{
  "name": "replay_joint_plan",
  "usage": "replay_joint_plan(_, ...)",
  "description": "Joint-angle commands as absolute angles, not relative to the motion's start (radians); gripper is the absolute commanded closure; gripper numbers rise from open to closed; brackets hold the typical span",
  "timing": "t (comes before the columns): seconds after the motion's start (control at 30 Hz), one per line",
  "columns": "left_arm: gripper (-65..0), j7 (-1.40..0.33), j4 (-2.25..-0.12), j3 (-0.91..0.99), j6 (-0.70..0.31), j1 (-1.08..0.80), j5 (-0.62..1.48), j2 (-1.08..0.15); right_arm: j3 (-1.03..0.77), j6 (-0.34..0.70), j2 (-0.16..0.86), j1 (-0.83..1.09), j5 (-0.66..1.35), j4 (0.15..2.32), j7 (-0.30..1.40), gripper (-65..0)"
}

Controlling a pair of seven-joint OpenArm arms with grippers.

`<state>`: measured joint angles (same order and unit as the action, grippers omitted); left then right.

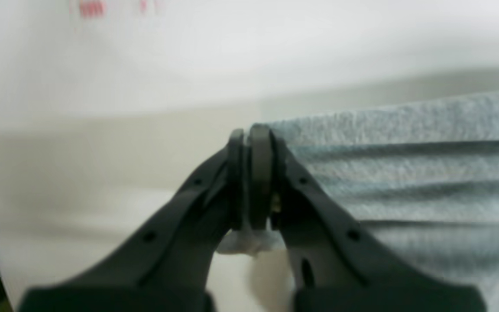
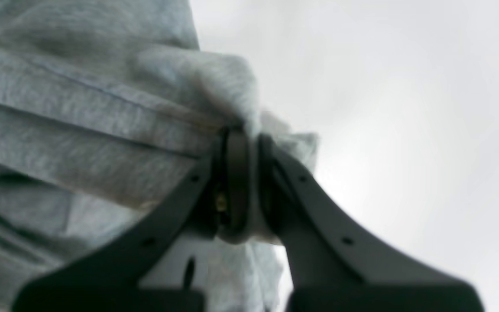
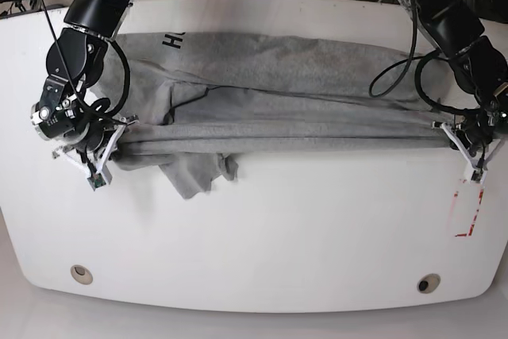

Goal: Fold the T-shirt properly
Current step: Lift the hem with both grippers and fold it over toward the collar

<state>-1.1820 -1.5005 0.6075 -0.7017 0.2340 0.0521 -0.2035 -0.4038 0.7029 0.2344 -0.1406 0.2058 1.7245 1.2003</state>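
**Shirt stretched between both claws, mid-fold**

Table [image 3: 254, 244] first: a white top with rounded corners, most of its near half bare. Across the far half the T-shirt [image 3: 278, 93] is spread as a long band, its long axis running side to side between the two arms. A near edge is pulled taut into an almost straight line from one claw to the other, so the coming move is judged to hinge on that line: the fabric lies inboard of each claw, to the right of the left gripper [image 1: 249, 173] in its wrist view and to the left of the right gripper [image 2: 243, 182] in its own. Neither arm can be called nearer, since each is at its own end of the shirt.

The shirt looks heather grey. A bit of black lettering [image 3: 171, 39] is seen at the far corner in the base view, too little to be read. A loose flap [image 3: 194, 176] is left hanging out below the taut edge near the right arm's end, and long creases are seen along the band.

Both claws are pinched closed. Grey cloth is clamped between the left one's pads at a corner, and a thicker bunched wad is squeezed in the right one.
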Motion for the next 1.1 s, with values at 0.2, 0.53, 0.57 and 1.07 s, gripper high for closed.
replay_joint_plan(0.2,0.0,-1.218,-1.732,0.611,-0.698,0.087,0.042,-0.159,-0.518,0.698,0.182,-0.065,0.188,1.850,1.253,0.0)
replay_joint_plan(0.53,0.0,-1.218,-1.790,0.610,-0.698,-0.077,0.039,-0.150,-0.595,0.698,0.119,0.027,0.188,1.868,1.303,-9.2)
replay_joint_plan(0.57,0.0,-1.218,-1.790,0.610,-0.698,-0.085,0.039,-0.150,-0.595,0.698,0.117,0.031,0.188,1.867,1.302,-10.0)
replay_joint_plan(1.07,-35.6,-1.228,-1.793,0.533,-0.698,-0.111,0.039,-0.193,-0.687,0.698,0.058,0.071,0.194,1.948,1.287,-42.5)
